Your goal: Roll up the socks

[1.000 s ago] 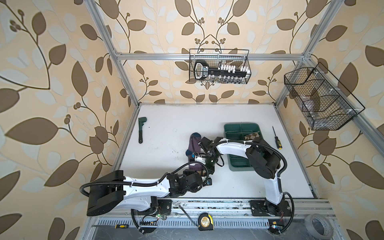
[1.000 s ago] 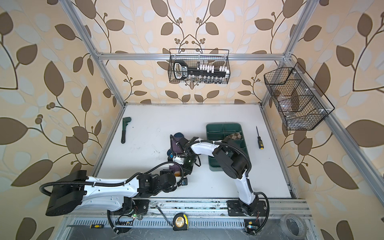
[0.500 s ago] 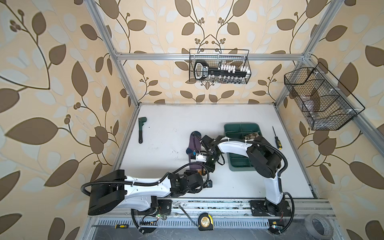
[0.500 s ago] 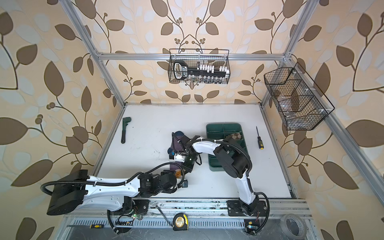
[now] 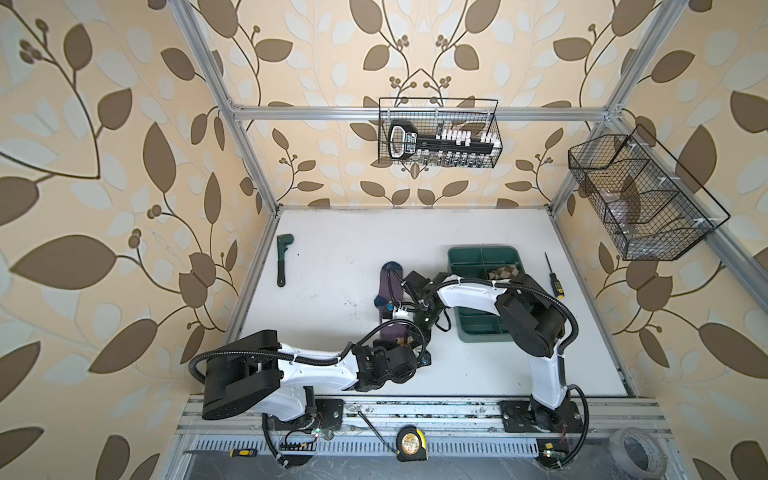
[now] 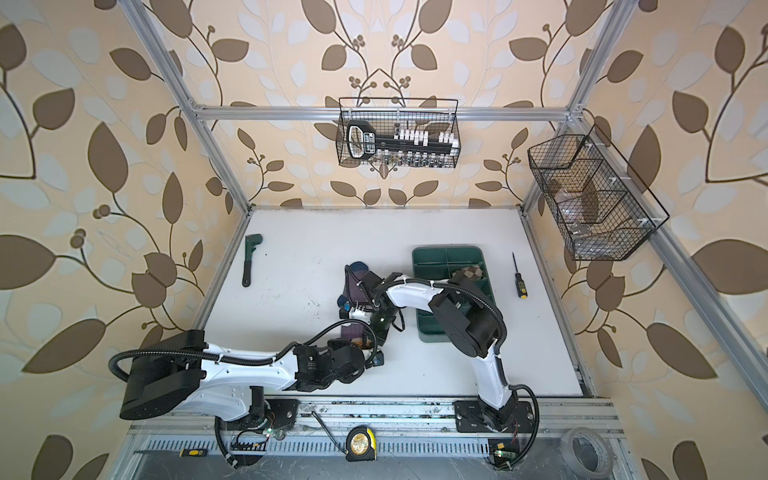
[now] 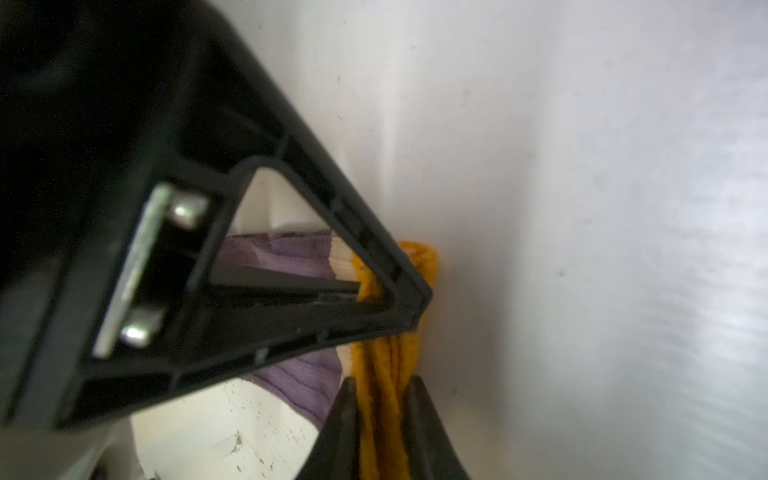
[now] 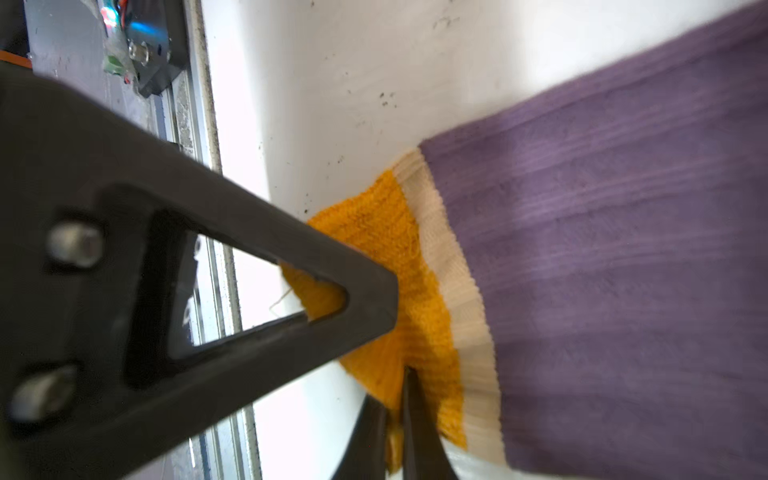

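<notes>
Ribbed purple sock (image 8: 623, 249) had a mustard cuff (image 8: 382, 224) and cream band (image 8: 451, 270) right at the black right claw (image 8: 401, 338); other sock (image 5: 505, 273) was tan-brown argyle.

Desk (image 5: 332, 249): white, flat, rectangular, with small dark specks and scuffs around the middle and front; shown in both top views.
Left side: green pipe wrench (image 5: 282, 259), lying flat near the left edge, jaw end toward the back wall, well apart from everything else.
Middle: purple sock (image 5: 388, 286), stretched lengthwise front to back, navy toe toward the back, mustard-yellow cuff toward the front, partly hidden in the top views.
Right of middle: green tray (image 5: 484, 250), divided into compartments, near the sock, front end partly hidden.
Right side: screwdriver (image 5: 552, 274), black-and-yellow handle toward the front, tip toward the back, between tray and right edge, touching neither.
</notes>
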{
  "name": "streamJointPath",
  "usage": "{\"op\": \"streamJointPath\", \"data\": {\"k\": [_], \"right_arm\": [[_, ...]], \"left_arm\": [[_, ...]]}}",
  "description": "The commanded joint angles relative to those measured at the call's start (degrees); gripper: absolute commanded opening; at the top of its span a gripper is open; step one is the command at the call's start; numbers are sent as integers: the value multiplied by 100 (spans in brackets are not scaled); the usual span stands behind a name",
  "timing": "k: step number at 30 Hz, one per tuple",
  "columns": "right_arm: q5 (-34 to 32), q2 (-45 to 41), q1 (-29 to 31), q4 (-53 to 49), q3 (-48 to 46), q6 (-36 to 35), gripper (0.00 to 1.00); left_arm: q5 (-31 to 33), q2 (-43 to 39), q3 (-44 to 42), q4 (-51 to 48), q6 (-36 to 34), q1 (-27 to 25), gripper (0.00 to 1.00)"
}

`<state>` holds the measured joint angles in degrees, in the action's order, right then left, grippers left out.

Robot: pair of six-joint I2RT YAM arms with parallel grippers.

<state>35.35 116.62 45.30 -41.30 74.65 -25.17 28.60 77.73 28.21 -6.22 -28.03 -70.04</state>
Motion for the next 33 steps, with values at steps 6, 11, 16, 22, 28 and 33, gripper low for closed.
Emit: {"op": "streamJointPath", "data": {"k": [6,11,16,22,28,33], "right_arm": [[-151,-178,-12,42,-222,62,10],[-486,-414,10,297,-462,296,14],[-815,-894,46,470,-754,499,27],[-1549,-1281,249,158,-863,511,28],[-2100,-2251,87,252,-1215,701,29],[-3724,-3555,-344,519,-1333,1259,32]], "left_arm": [[-223,-181,30,-74,56,167,0],[-797,-253,185,-389,62,491,0],[-1096,-395,136,-441,8,769,0],[-1223,-508,79,-503,-3,919,0],[-1420,-627,90,-681,-68,1067,0],[-2176,-749,366,-1240,-284,1377,0]]}}
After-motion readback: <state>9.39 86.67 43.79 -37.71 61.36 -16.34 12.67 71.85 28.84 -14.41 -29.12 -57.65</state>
